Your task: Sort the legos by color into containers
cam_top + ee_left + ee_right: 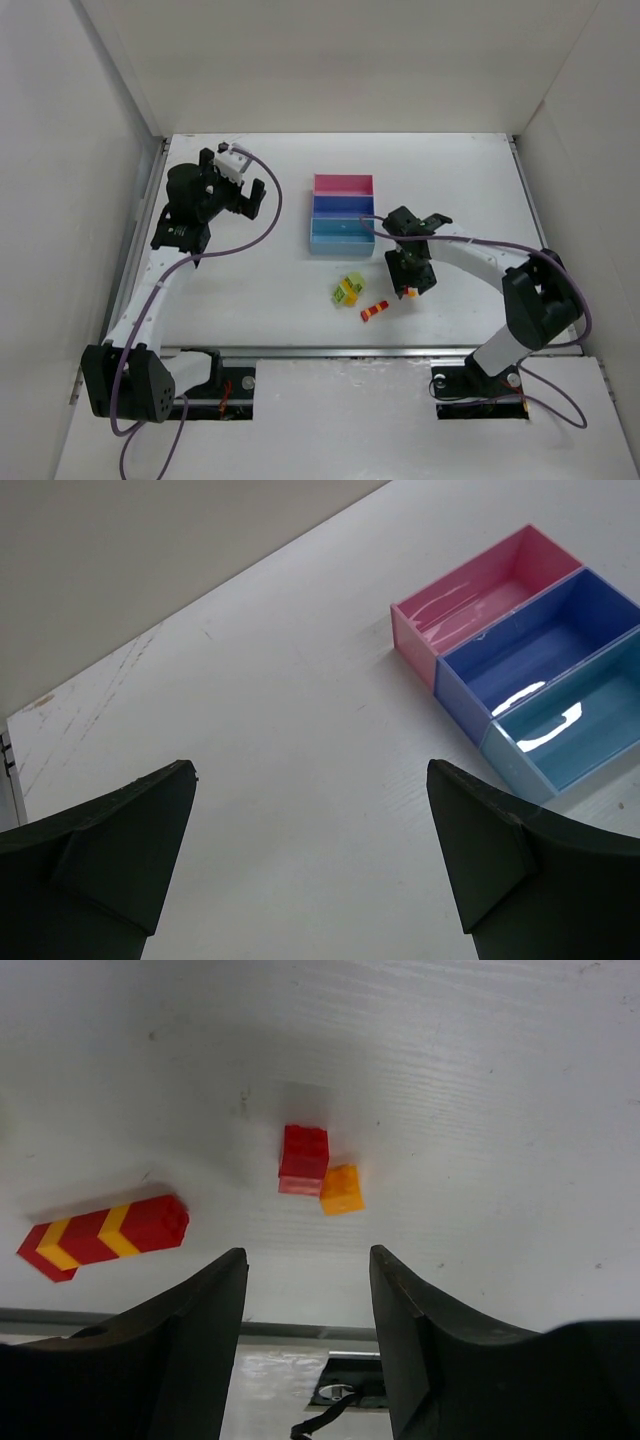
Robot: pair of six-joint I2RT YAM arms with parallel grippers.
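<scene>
The containers are one joined tray with a pink bin (pixel 342 184) (pixel 480 590), a dark blue bin (pixel 342 205) (pixel 540 645) and a light blue bin (pixel 340 235) (pixel 590 725); all look empty. A lime-yellow lego (pixel 348 291) and a red lego with yellow stripes (pixel 375 311) (pixel 105 1235) lie in front of the tray. A small red lego (pixel 304 1158) touches an orange lego (pixel 342 1189) (pixel 409 292). My right gripper (pixel 412 285) (pixel 308 1255) hovers just over these two, partly open, nothing between its fingers. My left gripper (pixel 250 195) (pixel 312 770) hangs wide open left of the tray.
White walls enclose the table on the left, back and right. The table's front edge (pixel 300 1328) runs some way in front of the right fingers. Purple cables loop off both arms.
</scene>
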